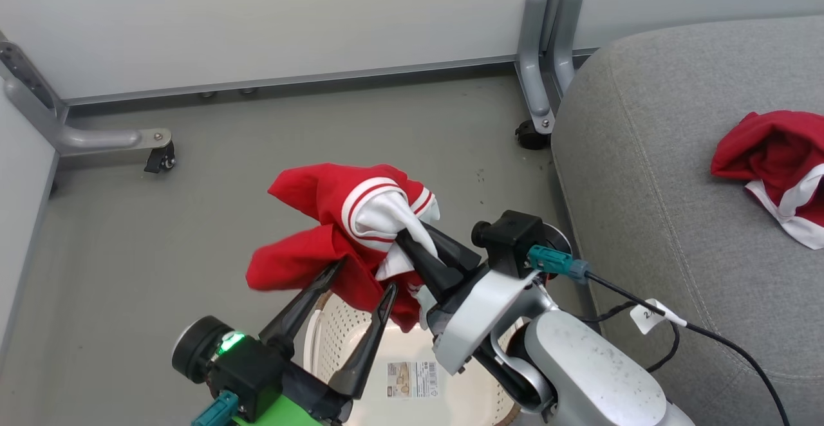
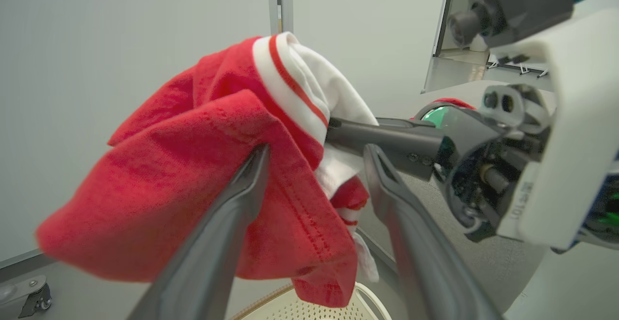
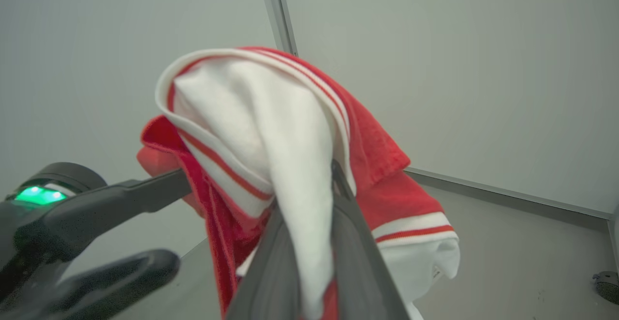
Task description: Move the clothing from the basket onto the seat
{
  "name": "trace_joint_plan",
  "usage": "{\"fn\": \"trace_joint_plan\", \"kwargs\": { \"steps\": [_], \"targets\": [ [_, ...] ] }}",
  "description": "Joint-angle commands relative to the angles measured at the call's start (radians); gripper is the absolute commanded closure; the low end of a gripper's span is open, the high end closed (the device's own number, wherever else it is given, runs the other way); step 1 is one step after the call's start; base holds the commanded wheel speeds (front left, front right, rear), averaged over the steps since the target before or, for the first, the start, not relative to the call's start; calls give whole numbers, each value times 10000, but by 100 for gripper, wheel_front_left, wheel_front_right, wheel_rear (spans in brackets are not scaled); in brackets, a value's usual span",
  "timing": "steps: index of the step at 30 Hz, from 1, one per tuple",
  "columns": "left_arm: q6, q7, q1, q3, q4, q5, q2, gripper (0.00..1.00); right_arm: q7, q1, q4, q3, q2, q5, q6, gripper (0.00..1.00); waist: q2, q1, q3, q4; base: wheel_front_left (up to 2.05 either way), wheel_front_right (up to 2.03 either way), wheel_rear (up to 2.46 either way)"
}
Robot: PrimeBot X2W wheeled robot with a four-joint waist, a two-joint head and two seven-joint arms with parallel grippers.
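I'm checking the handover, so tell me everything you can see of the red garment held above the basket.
The red garment is soft knit-looking fabric with white panels and red-and-white striped bands, bunched and drooping over the basket. The shut right hand pinches its white part; the open left hand has one finger against the red cloth.

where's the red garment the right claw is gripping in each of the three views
head view: red garment, centre, hanging above the basket
left wrist view: red garment, centre-left, just behind the left claw
right wrist view: red garment, centre, draped over the right claw
shared landmark: the open left claw, beside the garment in all three
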Motion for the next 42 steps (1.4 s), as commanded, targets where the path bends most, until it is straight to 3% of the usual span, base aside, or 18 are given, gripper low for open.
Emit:
{"fn": "trace_joint_plan", "kwargs": {
  "steps": [1,14,24,31,42],
  "targets": [
    [-49,44,175,-45,53,2,80,0,-86,-146,93,-63,-14,69,1,100,0,0,9,31,0,0,0],
    [-57,211,436,-394,413,158,378,0,-285,-216,740,-230,-12,135,1,100,0,0,69,139,0,0,0],
    [-42,314,96,-326,546,227,586,0,-400,-398,913,-198,-15,234,1,100,0,0,309,-175,0,0,0],
    [-25,335,-158,-143,425,320,846,0,-617,-641,1035,-304,-15,217,1,100,0,0,765,-1063,0,0,0],
    [-233,574,-524,-241,227,454,1106,0,-1013,-712,1142,-620,-9,237,1,100,0,0,1387,-3099,0,0,0]
  ]
}}
